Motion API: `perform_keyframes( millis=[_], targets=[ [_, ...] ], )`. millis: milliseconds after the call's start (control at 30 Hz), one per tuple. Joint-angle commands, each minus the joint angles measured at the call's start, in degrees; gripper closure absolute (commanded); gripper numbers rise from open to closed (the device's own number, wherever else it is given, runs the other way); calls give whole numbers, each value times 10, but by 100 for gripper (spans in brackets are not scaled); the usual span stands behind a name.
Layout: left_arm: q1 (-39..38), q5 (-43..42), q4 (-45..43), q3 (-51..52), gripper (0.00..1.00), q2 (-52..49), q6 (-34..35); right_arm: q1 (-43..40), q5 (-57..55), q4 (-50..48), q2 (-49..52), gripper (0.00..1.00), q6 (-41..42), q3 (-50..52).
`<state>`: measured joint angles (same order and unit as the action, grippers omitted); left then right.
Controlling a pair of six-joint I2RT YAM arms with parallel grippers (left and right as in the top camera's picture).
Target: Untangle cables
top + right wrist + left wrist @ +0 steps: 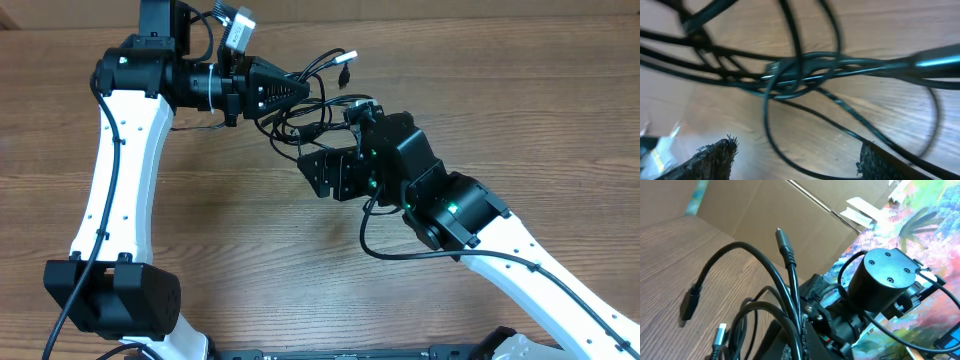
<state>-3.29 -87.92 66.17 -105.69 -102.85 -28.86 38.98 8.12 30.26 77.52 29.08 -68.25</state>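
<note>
The cables (322,100) are a tangle of thin black cords above the wooden table, between the two grippers. My left gripper (297,93) is shut on a bunch of the strands; in the left wrist view the cables (786,277) rise from its jaws (800,342), with a silver-tipped plug (719,335) hanging at the left. My right gripper (322,172) is open just beside the tangle. In the right wrist view its jaws (796,161) are spread wide and empty, with the knotted cables (790,75) beyond the fingertips and one loop hanging between them.
The right arm's black wrist (885,285) is close in front of my left gripper. A cardboard wall (765,205) and a colourful cloth (925,235) stand beyond the table (520,90). The left arm base (110,295) is at the front left.
</note>
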Motion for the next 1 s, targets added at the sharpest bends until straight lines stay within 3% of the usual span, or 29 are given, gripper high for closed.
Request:
perform_keyframes(
  millis=[0,233,567,800,967],
  targets=[
    [0,-27,0,-10,96,20,9,-1,-67,-8,-1,21,-14,-7],
    [-12,-27,0,-10,96,20,32,-1,-75,-60,-1,21,-26,-7],
    [-29,-27,0,-10,95,20,157,-1,-126,-66,0,24,-26,-7],
    [-30,-27,-1,-10,96,20,196,-1,-99,-66,15,25,-26,-7],
    [-33,-27,-9,-10,95,20,205,-1,-38,-66,40,35,-24,-7]
  ],
)
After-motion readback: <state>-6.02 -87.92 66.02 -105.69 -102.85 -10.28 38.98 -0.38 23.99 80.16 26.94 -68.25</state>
